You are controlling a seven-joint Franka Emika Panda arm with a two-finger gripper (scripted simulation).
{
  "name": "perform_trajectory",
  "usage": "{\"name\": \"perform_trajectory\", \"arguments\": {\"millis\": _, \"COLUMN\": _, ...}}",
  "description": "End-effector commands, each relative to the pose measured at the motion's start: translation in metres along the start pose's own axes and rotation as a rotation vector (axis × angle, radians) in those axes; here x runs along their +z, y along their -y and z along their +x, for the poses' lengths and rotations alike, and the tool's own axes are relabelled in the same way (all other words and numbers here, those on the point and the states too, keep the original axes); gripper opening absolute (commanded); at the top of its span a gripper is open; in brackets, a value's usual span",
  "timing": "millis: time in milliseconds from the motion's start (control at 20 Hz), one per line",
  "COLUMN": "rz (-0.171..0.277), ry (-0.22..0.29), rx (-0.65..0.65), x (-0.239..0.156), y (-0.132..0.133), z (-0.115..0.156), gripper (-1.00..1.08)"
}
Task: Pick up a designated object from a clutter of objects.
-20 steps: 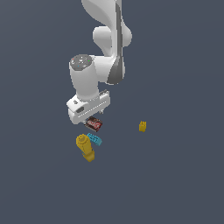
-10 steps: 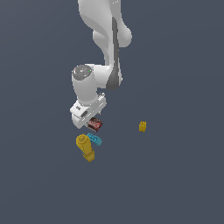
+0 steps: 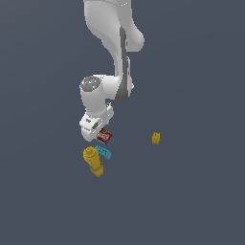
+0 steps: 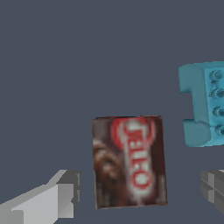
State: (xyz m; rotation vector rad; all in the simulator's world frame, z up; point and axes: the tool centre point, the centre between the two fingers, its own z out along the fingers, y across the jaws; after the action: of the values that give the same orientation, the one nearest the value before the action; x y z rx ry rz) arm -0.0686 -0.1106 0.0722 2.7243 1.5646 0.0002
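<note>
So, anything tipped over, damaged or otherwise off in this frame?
The mustard bottle stands upright by the cyan brick. The dark box looks intact, flat between the open gripper fingers.

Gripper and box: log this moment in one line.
phase: approach | gripper: open, fingers either side of dark box, not touching | box: flat on floor | cyan brick: beside box, apart

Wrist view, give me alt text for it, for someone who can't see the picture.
A small dark brown box with a red and white label lies flat on a plain grey surface, between the two grey fingertips of an open gripper. A cyan toy brick sits close by, apart from the box.
</note>
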Motion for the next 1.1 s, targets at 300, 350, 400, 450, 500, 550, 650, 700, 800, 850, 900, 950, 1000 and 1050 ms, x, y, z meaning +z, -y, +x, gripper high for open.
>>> {"name": "perform_trajectory", "arguments": {"millis": 300, "rz": 0.000, "ry": 0.000, "rx": -0.032, "x": 0.006, "y": 0.003, "z": -0.003, "gripper": 1.00}}
{"name": "perform_trajectory", "arguments": {"millis": 350, "rz": 0.000, "ry": 0.000, "rx": -0.032, "x": 0.006, "y": 0.003, "z": -0.003, "gripper": 1.00}}
{"name": "perform_trajectory", "arguments": {"millis": 400, "rz": 0.000, "ry": 0.000, "rx": -0.032, "x": 0.007, "y": 0.003, "z": -0.003, "gripper": 1.00}}
{"name": "perform_trajectory", "arguments": {"millis": 450, "rz": 0.000, "ry": 0.000, "rx": -0.032, "x": 0.008, "y": 0.003, "z": -0.003, "gripper": 1.00}}
{"name": "perform_trajectory", "arguments": {"millis": 500, "rz": 0.000, "ry": 0.000, "rx": -0.032, "x": 0.010, "y": 0.003, "z": -0.003, "gripper": 1.00}}
{"name": "perform_trajectory", "arguments": {"millis": 550, "rz": 0.000, "ry": 0.000, "rx": -0.032, "x": 0.013, "y": 0.003, "z": -0.003, "gripper": 1.00}}
{"name": "perform_trajectory", "arguments": {"millis": 650, "rz": 0.000, "ry": 0.000, "rx": -0.032, "x": 0.019, "y": 0.003, "z": -0.003, "gripper": 1.00}}
{"name": "perform_trajectory", "arguments": {"millis": 700, "rz": 0.000, "ry": 0.000, "rx": -0.033, "x": 0.023, "y": 0.003, "z": -0.003, "gripper": 1.00}}
{"name": "perform_trajectory", "arguments": {"millis": 800, "rz": 0.000, "ry": 0.000, "rx": -0.034, "x": 0.032, "y": 0.004, "z": -0.003, "gripper": 1.00}}
{"name": "perform_trajectory", "arguments": {"millis": 850, "rz": 0.000, "ry": 0.000, "rx": -0.034, "x": 0.037, "y": 0.004, "z": -0.003, "gripper": 1.00}}
{"name": "perform_trajectory", "arguments": {"millis": 900, "rz": 0.000, "ry": 0.000, "rx": -0.034, "x": 0.041, "y": 0.004, "z": -0.003, "gripper": 1.00}}
{"name": "perform_trajectory", "arguments": {"millis": 950, "rz": 0.000, "ry": 0.000, "rx": -0.034, "x": 0.045, "y": 0.004, "z": -0.003, "gripper": 1.00}}
{"name": "perform_trajectory", "arguments": {"millis": 1000, "rz": 0.000, "ry": 0.000, "rx": -0.034, "x": 0.048, "y": 0.004, "z": -0.004, "gripper": 1.00}}
{"name": "perform_trajectory", "arguments": {"millis": 1050, "rz": 0.000, "ry": 0.000, "rx": -0.035, "x": 0.051, "y": 0.004, "z": -0.003, "gripper": 1.00}}
